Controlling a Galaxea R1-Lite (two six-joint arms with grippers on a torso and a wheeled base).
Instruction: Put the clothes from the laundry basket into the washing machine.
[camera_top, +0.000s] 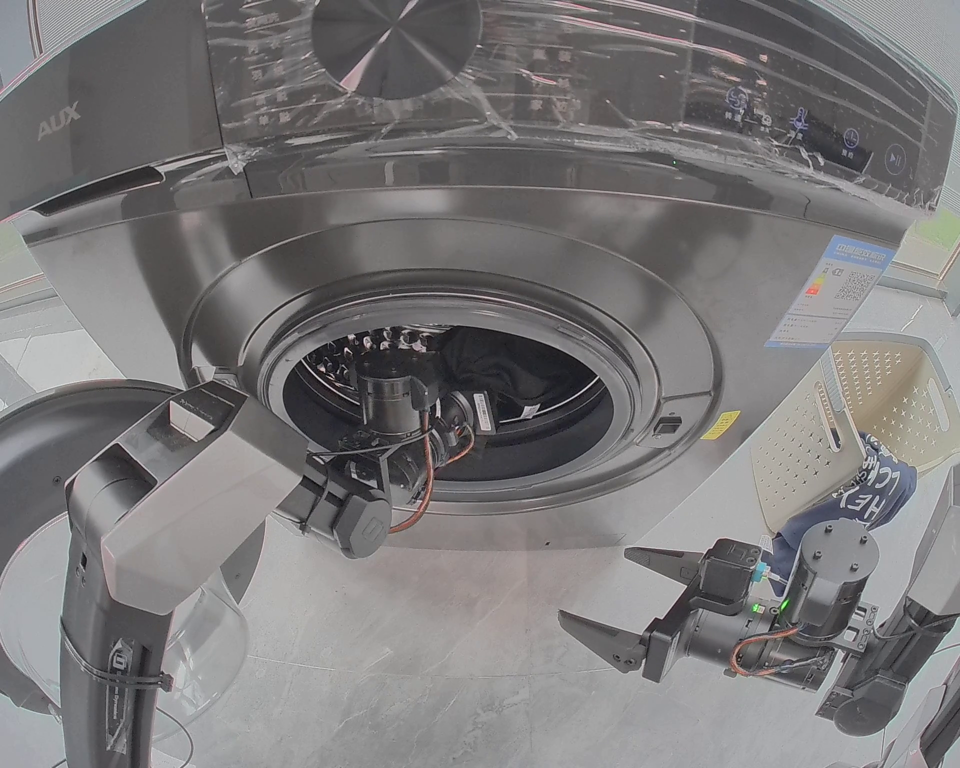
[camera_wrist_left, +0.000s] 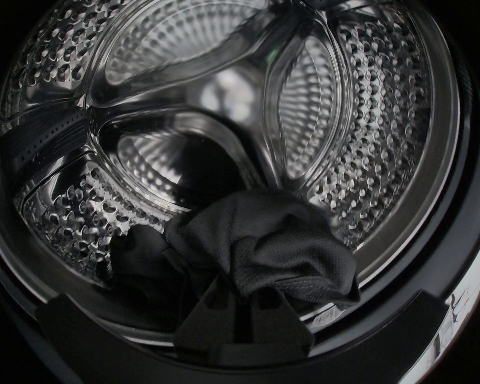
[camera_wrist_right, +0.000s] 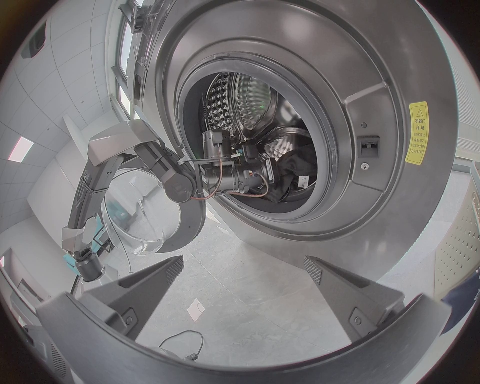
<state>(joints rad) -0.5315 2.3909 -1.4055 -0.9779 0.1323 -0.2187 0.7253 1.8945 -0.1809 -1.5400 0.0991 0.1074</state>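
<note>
While the left gripper (camera_wrist_left: 239, 295) sits inside the dimpled steel drum (camera_wrist_left: 380, 125) of the grey front-loading washing machine (camera_top: 560, 230), its fingers (camera_wrist_left: 210, 320) look pinched together on a crumpled black mesh garment (camera_wrist_left: 270, 245). The tips are buried under the cloth, so the closed reading is a judgement. The cloth bunches right at the fingertips and spills ahead of them and to one side. It is low in the drum, just past the front lip and not deep.

The right gripper (camera_top: 595, 585) hangs over the floor in front of the machine, fingers spread wide, nothing between them.

Key relation for the next pick: the navy garment with white lettering (camera_top: 880, 495) is not ahead of the right fingers. It lies behind them, back past the wrist, draped over the front edge of the cream perforated laundry basket (camera_top: 800, 450), long axis running down from the rim. The right fingers point away from it, across the floor. The right arm is clearly nearer, since the left is committed in the drum.

Likely next steps: the left lets go and backs out, and the right has to swing round before it can reach the basket.
</note>
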